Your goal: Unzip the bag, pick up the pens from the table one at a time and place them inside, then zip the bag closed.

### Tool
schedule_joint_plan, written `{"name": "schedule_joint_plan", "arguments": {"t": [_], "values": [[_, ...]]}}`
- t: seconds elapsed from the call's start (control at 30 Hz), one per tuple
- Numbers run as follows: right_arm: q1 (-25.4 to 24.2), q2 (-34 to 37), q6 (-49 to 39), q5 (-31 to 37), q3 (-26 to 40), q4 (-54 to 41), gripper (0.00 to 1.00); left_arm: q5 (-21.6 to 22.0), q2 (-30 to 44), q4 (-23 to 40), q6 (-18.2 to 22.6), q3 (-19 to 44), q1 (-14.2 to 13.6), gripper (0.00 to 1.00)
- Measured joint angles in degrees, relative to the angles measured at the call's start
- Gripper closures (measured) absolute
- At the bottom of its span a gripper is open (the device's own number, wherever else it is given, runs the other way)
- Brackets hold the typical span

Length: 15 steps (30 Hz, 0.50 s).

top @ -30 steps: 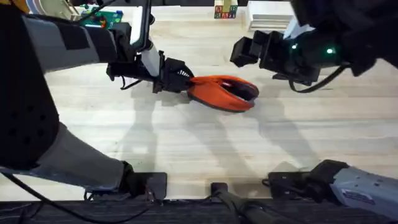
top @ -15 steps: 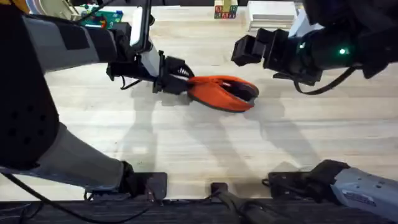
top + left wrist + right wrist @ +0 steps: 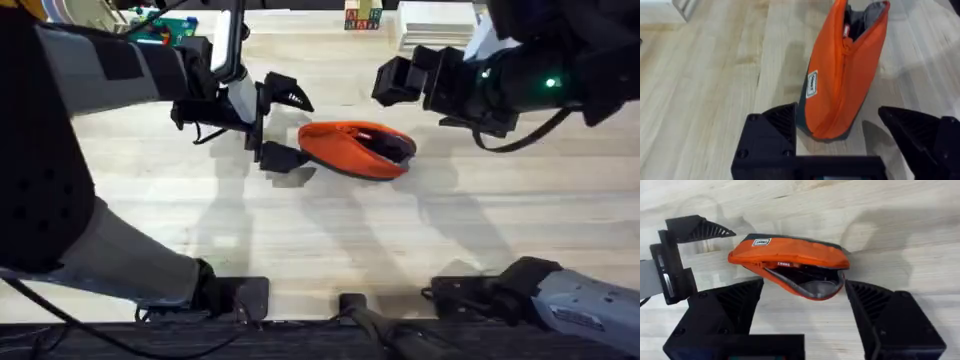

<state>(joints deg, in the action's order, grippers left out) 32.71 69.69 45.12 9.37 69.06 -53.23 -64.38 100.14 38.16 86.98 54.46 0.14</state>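
Released since a moment ago, left pincer [image 3: 283,126] gapes beside the half-unzipped bag [image 3: 355,148]; right pincer [image 3: 802,312] spread.

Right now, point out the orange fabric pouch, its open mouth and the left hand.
Orange fabric pouch [image 3: 345,143]: overhead view, orange side.
Open mouth [image 3: 812,282]: right wrist view, grey lining.
Left hand [image 3: 283,126]: overhead view, between open fingertips.

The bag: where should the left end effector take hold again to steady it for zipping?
Grip the closed, tapered end of the bag, coming in from the side where the left end effector sits open. That end is narrow; the far end gapes open, facing the right end effector.
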Motion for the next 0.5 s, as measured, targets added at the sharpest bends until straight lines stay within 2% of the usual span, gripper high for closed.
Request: {"name": "schedule_joint_plan", "arguments": {"t": [0.2,0.5], "values": [[0.0,0.0,0.0,0.0,0.0,0.0,0.004,3.9,-2.5,2.6,0.0,0.0,0.0,0.006],[0.0,0.0,-1.2,-1.5,0.0,0.0,0.004,10.6,-18.3,7.5,0.0,0.0,0.0,0.006]]}}
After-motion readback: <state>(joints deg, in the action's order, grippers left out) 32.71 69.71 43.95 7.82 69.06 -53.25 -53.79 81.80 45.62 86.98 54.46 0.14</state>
